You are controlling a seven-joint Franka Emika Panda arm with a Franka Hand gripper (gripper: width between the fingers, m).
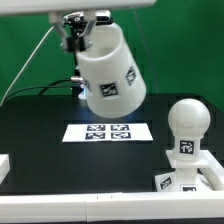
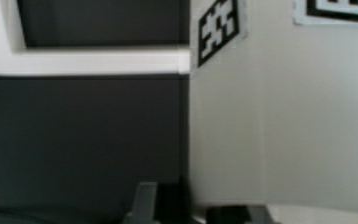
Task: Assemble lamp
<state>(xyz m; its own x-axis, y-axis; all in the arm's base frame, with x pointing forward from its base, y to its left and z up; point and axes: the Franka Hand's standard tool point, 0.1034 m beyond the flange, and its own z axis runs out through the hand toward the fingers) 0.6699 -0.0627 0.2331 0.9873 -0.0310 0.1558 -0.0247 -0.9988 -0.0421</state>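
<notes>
My gripper (image 1: 82, 38) is shut on the rim of the white tapered lamp shade (image 1: 111, 76) and holds it tilted in the air above the table, at the back middle of the exterior view. The shade carries a black-and-white tag. The blocky lamp base (image 1: 188, 177) stands at the exterior view's right front, with the round ball bulb (image 1: 187, 120) upright on it. In the wrist view the shade's wall (image 2: 282, 120) fills half the picture, with a tag (image 2: 218, 26) on it. One finger (image 2: 151, 202) shows outside the wall; the other is on its far side.
The marker board (image 1: 108, 131) lies flat on the black table below the shade. A white frame (image 2: 87, 60) borders the table in the wrist view. A white block (image 1: 4, 164) sits at the exterior view's left edge. Cables hang behind the arm.
</notes>
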